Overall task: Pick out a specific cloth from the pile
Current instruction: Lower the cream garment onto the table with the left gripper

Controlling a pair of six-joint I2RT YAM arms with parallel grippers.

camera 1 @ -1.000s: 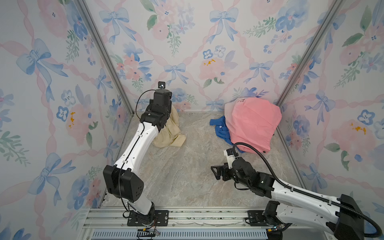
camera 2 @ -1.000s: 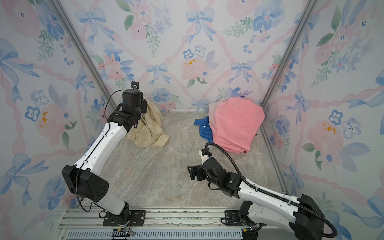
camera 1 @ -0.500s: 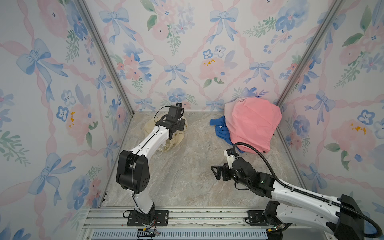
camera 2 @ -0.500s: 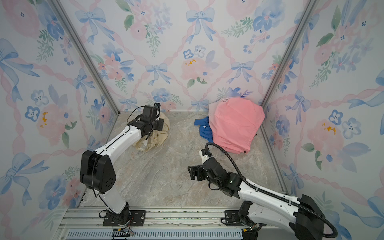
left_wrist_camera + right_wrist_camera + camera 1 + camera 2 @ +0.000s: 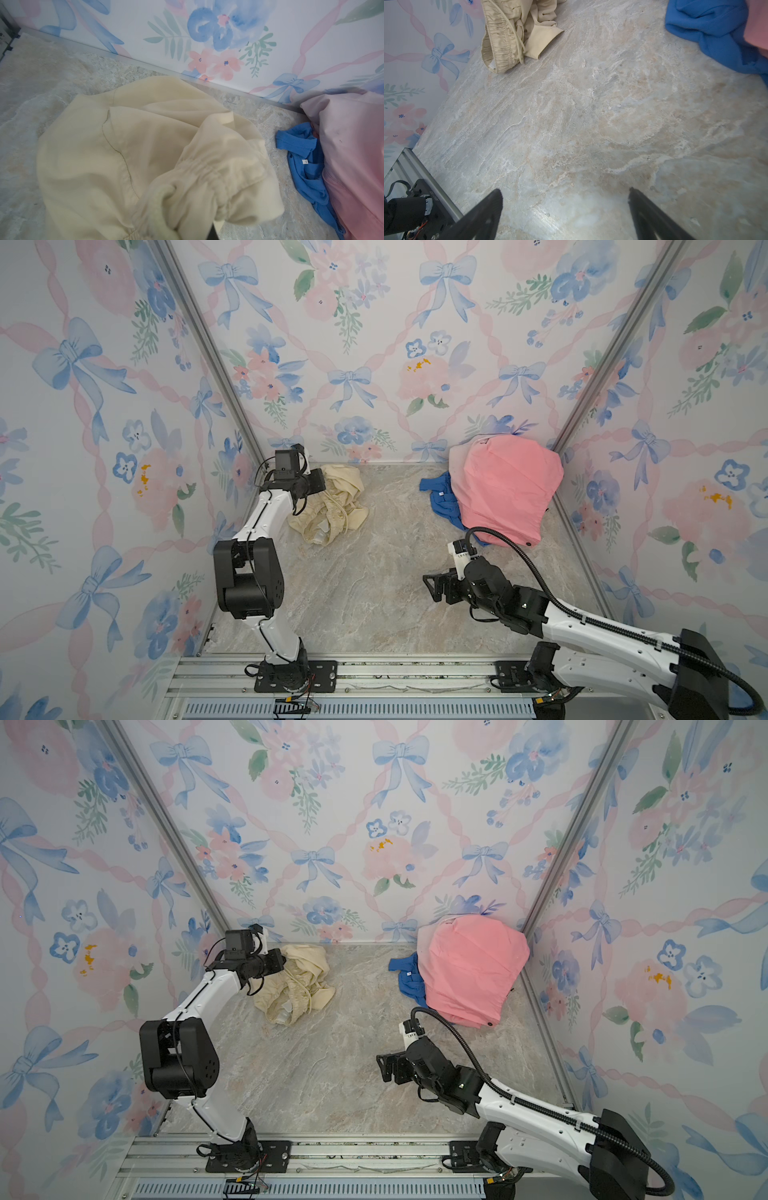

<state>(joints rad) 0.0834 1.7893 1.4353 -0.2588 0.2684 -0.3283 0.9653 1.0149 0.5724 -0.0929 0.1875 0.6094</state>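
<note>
The cloth (image 5: 336,506), cream-yellow with a gathered waistband and drawstring cords, lies crumpled on the marble table near the back left corner. My left gripper (image 5: 316,486) sits at its left edge, shut on a bunch of the fabric. In the left wrist view the cloth (image 5: 124,155) covers the jaws almost entirely. The pile stands at the back right: a large pink cloth (image 5: 505,489) with a blue garment (image 5: 442,499) poking out beside it. My right gripper (image 5: 432,587) hovers low over the bare table at front right, open and holding nothing, its fingertips (image 5: 497,194) wide apart.
Flower-patterned walls close in the table on three sides, and the cloth lies close to the back wall (image 5: 207,41). A metal rail (image 5: 374,672) with both arm bases runs along the front. Bare marble (image 5: 374,572) separates the cloth from the pile.
My left arm has come down from holding the cloth hanging in the air; the cloth now rests heaped on the table. The right arm has not moved.
</note>
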